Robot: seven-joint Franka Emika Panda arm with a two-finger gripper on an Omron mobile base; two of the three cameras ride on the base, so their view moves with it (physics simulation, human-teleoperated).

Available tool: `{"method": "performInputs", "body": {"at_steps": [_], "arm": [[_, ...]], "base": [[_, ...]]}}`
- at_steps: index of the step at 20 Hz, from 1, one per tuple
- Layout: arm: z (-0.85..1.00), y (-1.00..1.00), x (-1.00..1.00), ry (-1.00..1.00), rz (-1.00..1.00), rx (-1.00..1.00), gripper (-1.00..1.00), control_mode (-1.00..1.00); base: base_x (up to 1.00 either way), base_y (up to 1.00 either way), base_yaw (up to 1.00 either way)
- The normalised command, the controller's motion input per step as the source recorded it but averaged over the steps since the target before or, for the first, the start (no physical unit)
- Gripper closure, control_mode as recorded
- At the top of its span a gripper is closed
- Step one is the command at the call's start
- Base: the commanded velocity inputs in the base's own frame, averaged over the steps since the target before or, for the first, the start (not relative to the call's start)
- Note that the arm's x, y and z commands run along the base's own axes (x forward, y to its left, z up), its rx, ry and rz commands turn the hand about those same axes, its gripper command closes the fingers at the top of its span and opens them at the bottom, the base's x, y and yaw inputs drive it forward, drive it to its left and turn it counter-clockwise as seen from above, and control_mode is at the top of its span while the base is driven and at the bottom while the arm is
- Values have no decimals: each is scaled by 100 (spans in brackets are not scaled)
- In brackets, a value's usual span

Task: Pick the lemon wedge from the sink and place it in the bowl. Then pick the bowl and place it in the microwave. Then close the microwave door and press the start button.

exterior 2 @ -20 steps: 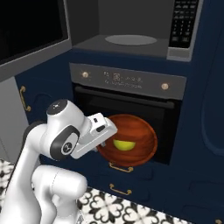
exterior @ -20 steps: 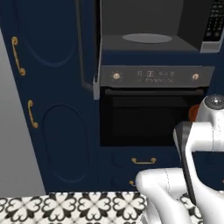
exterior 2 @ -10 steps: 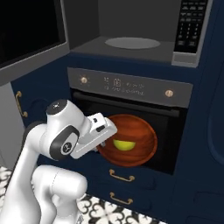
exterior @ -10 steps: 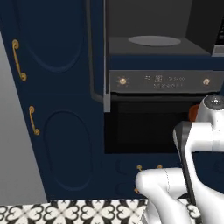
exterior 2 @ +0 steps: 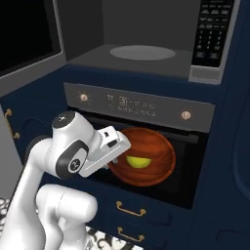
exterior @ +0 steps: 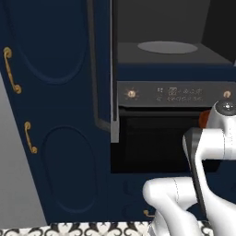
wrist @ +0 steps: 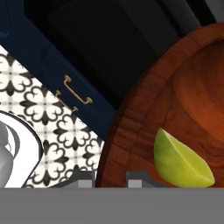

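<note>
My gripper (exterior 2: pixel 118 155) is shut on the left rim of the reddish-brown bowl (exterior 2: pixel 152 142) and holds it in the air in front of the oven door. The yellow lemon wedge (exterior 2: pixel 138 160) lies inside the bowl. In the hand view the bowl (wrist: pixel 144 113) spreads from my gripper (wrist: pixel 111 181), with the lemon wedge (wrist: pixel 179 162) near its rim. Above stands the microwave (exterior 2: pixel 146 63) with its cavity open and a grey turntable inside. Its door (exterior 2: pixel 29 44) is swung wide to the left, seen edge-on (exterior: pixel 115 115) from the other side. The sink is out of view.
The oven (exterior 2: pixel 141 105) with its control strip and knobs sits directly under the microwave, behind the bowl. The microwave keypad (exterior 2: pixel 212 34) is at the cavity's right. Navy cabinet doors with brass handles (exterior: pixel 11 69) stand to the left. Drawers (exterior 2: pixel 129 210) lie below the oven, above patterned floor tiles (wrist: pixel 57 131).
The whole scene has grown and shifted in both base views: the base has driven closer to the oven and microwave. The bowl with the wedge stays in my gripper.
</note>
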Motion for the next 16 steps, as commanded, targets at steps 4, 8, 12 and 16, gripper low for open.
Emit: {"method": "performInputs", "body": {"at_steps": [4, 8, 12, 16], "arm": [[0, 0, 0, 0, 0, 0, 100, 100], [0, 0, 0, 0, 0, 0, 100, 100], [0, 0, 0, 0, 0, 0, 100, 100], [0, 0, 0, 0, 0, 0, 100, 100]], "base": [[47, 11, 0], [50, 11, -1], [47, 6, -1], [39, 6, -1]]}}
